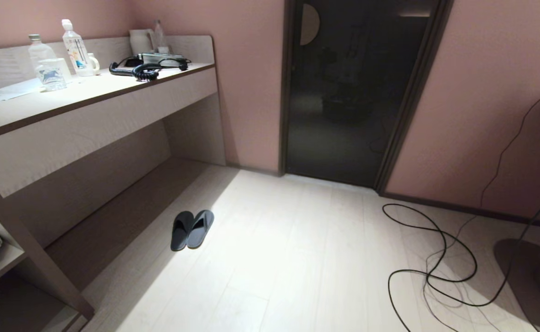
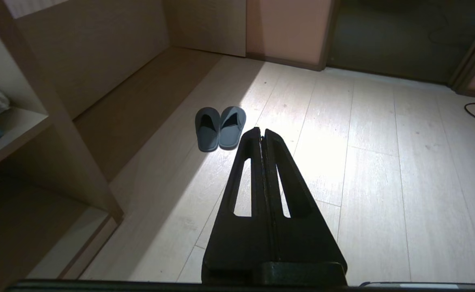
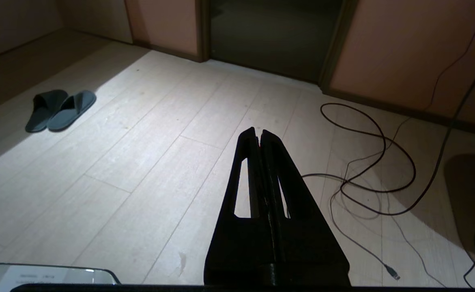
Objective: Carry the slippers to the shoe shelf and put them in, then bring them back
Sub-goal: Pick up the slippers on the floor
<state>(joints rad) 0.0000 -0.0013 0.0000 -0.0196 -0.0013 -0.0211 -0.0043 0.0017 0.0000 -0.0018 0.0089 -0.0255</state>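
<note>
1. The left claw (image 2: 261, 130) is closed, its two black fingers pressed together with nothing between them, held above the pale plank floor (image 2: 375, 170).
2. The slippers (image 2: 220, 127), a dark blue-grey pair, lie side by side and touching on the floor, ahead of the left claw's tips and slightly to its left, well apart from them.
3. The right claw (image 3: 258, 132) is also closed and empty, hanging over bare floor.
4. From the right claw the slippers (image 3: 60, 110) lie well apart, far off to its left and further ahead.
5. In the head view neither claw shows; the slippers (image 1: 192, 229) sit at the edge of the lit patch of floor, just in front of the long pale worktop (image 1: 90, 92).
6. On that worktop stand two plastic bottles (image 1: 77, 48), a glass (image 1: 51, 73) and a black coiled cord (image 1: 145, 71).
7. A loose black cable (image 3: 367, 162) loops over the floor to the right of the right claw, below a dark doorway (image 1: 353, 92).
</note>
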